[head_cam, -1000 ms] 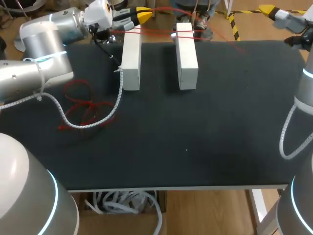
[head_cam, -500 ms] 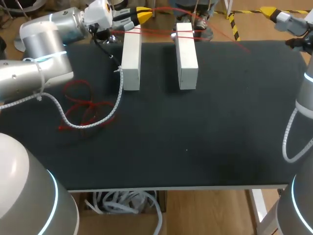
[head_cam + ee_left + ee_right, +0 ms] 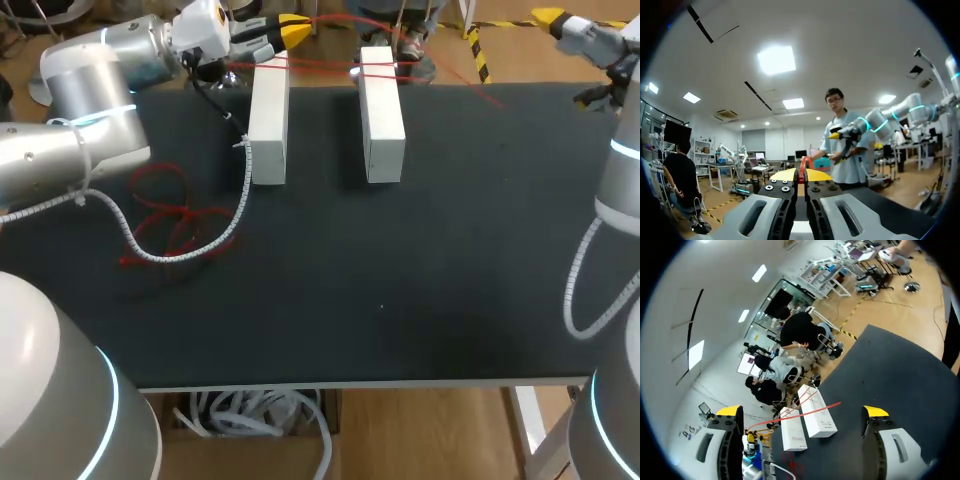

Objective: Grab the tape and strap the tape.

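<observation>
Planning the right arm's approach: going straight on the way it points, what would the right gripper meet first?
Likely the red tape, whose loose end stretches across ahead of the right gripper; behind it stand the white blocks. Depth is unclear.

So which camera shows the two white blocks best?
The head view: both white blocks show whole, side by side, seen from above. The right wrist view shows them small and far off. The left wrist view does not clearly show them.
</observation>
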Controlling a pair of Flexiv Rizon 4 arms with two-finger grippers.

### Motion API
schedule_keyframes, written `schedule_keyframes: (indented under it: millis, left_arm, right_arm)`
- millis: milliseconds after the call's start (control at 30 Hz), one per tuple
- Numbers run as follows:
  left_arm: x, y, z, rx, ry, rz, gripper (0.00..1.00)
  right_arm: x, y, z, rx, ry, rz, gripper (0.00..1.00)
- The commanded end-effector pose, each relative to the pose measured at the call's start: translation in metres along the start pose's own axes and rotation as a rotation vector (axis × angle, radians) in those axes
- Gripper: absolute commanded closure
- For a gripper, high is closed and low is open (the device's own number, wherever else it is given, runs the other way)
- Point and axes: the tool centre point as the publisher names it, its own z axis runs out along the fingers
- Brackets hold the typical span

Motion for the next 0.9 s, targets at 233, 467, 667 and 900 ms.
schedule_keyframes:
  millis: [233,467,667,900]
  left_arm:
    - [0.000,0.002,0.000,0.004,0.000,0.002,1.00]
    - [0.000,0.002,0.000,0.004,0.000,0.002,1.00]
    - [0.000,0.002,0.000,0.004,0.000,0.002,1.00]
    - [0.000,0.002,0.000,0.004,0.000,0.002,1.00]
  right_arm:
    - [0.019,0.003,0.017,0.045,-0.294,0.566,0.00]
    - [0.014,0.002,0.023,-0.086,-0.328,0.658,0.00]
    - [0.008,-0.005,0.018,-0.095,-0.357,0.466,0.00]
    - [0.005,-0.008,0.009,-0.180,-0.174,0.430,0.00]
